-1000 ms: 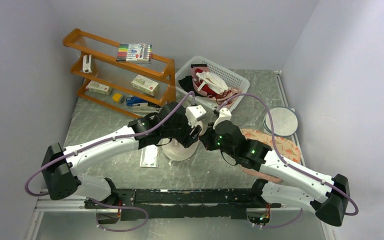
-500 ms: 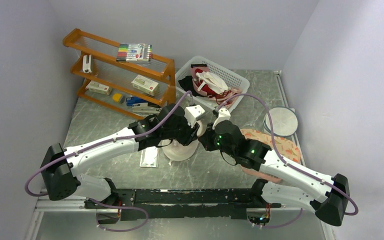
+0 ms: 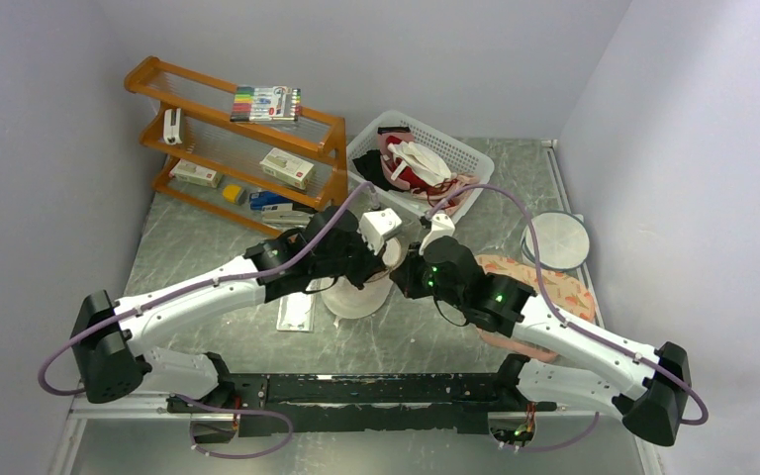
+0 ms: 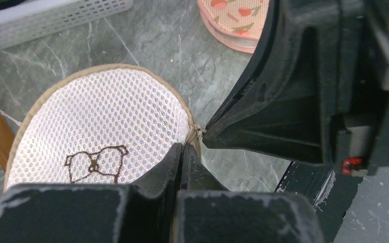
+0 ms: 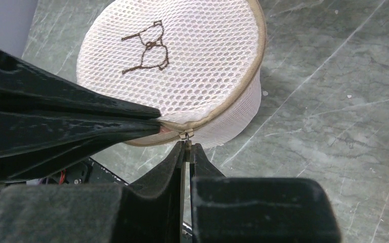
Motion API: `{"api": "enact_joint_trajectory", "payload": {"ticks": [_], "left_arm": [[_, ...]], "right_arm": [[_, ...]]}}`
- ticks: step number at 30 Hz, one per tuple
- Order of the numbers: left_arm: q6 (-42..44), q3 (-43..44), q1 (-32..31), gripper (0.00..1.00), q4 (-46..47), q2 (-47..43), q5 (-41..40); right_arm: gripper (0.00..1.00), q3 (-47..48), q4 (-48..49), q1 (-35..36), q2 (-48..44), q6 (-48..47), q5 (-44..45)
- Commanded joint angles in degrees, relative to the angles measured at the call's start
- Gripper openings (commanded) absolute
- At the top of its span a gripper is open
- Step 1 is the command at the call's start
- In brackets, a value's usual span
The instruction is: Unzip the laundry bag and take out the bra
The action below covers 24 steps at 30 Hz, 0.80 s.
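Right wrist view: the laundry bag [image 5: 182, 55] is seen standing upright on the table [image 5: 334, 101], near its middle, between the two arms. The small metal zip pull [image 5: 185, 134] at the bag's edge is pinched between the closed fingers of the right gripper [image 5: 187, 148]. Just beside it, the beige rim [image 4: 112, 66] is clamped by the left gripper [image 4: 182, 151], whose fingers are pressed together on the fabric edge with no gap shown.

This hold is judged to be a bracing one. The bag looks light and soft, and it would likely be dragged along with the pull unless pinned close to the slider.

The bag is shaped as a round drum with a slightly domed top. Its cover is made of cream-white open mesh, stitched with a thin dark emblem [image 5: 146, 48], and the rim is bound in smooth woven tape. The zip appears closed, and the bra cannot be made out through the mesh. The table is of grey-green veined stone, hard and slick.
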Motion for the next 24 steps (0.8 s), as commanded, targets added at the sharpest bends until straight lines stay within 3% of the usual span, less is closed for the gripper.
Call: {"api": "enact_joint_trajectory", "payload": {"ticks": [1, 10, 17, 24], "left_arm": [[2.04, -0.14, -0.16, 0.07, 0.89, -4.18, 0.13], [-0.35, -2.49, -0.16, 0.07, 2.54, -8.33, -0.02], [-3.65, -3.85, -0.16, 0.07, 2.94, -9.66, 2.10], [-7.01, -6.79, -0.21, 0.07, 1.20, -12.25, 0.98]], "right_arm": [[0.00, -0.25, 0.11, -0.16, -1.23, 1.12, 0.90], [0.00, 6.94, -7.25, -4.45, 4.65, -5.06, 6.32], [0.00, 7.55, -1.72, -18.19, 10.65, -13.03, -5.16], [0.00, 10.36, -2.35, -20.71, 14.06, -15.51, -12.73]]}}
